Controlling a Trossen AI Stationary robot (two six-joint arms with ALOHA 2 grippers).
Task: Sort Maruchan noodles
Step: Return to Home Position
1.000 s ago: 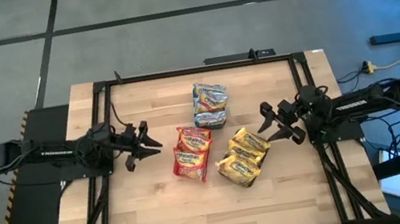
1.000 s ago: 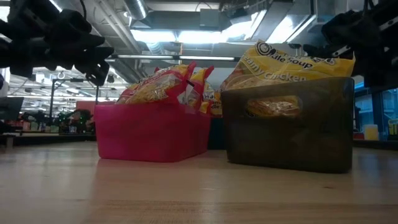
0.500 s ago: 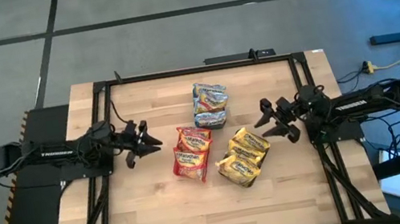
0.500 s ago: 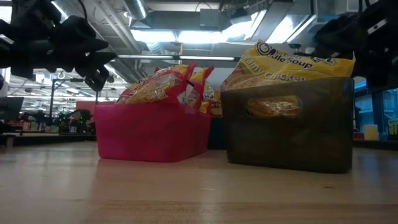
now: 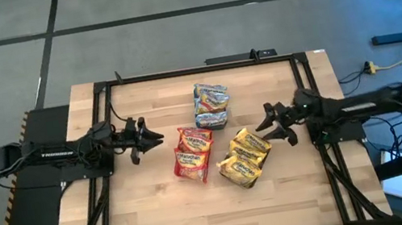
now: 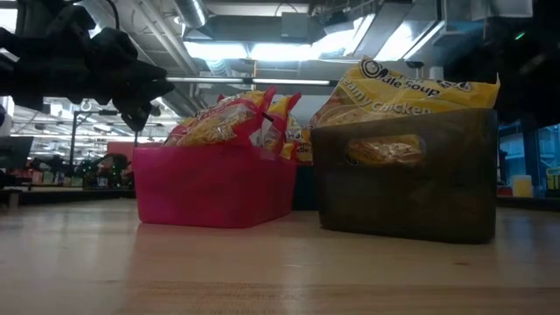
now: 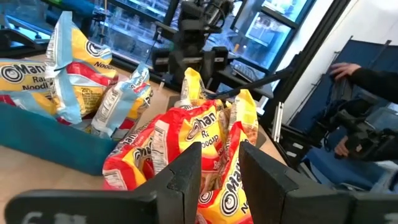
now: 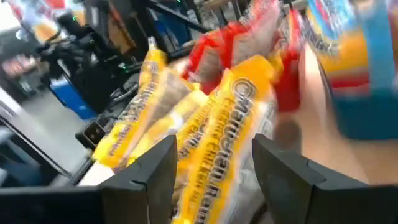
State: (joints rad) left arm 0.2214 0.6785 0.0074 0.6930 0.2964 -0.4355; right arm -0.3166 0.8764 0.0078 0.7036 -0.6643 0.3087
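At 9 o'clock on the tabletop (image 5: 152, 210), your left gripper (image 5: 151, 137) hangs in the air. Its fingers are a narrow gap apart with nothing between them. It points toward 3 o'clock, at the packets in the middle. Across from it, at 3 o'clock, your right gripper (image 5: 266, 122) faces toward 9 o'clock. Its fingers are half open and it also holds nothing. Neither gripper touches a packet or a bin.

Between the two, you have the noodles in three groups. The red packets (image 5: 194, 153) stand bunched in a pink bin (image 6: 214, 185), near the left gripper at about 4 o'clock from it. The yellow packets (image 5: 245, 156) fill a dark bin (image 6: 402, 188) at about 7 o'clock from the right gripper, just beside the pink bin. Their tops stick up past its rim. The blue packets (image 5: 212, 104) are at 12 o'clock of the cluster, toward the far edge, standing in a blue bin (image 7: 43, 142).

Your left wrist view looks past the fingers straight at the red packets, with the blue bin beside them. Your right wrist view has the yellow packets closest, with red ones behind them.
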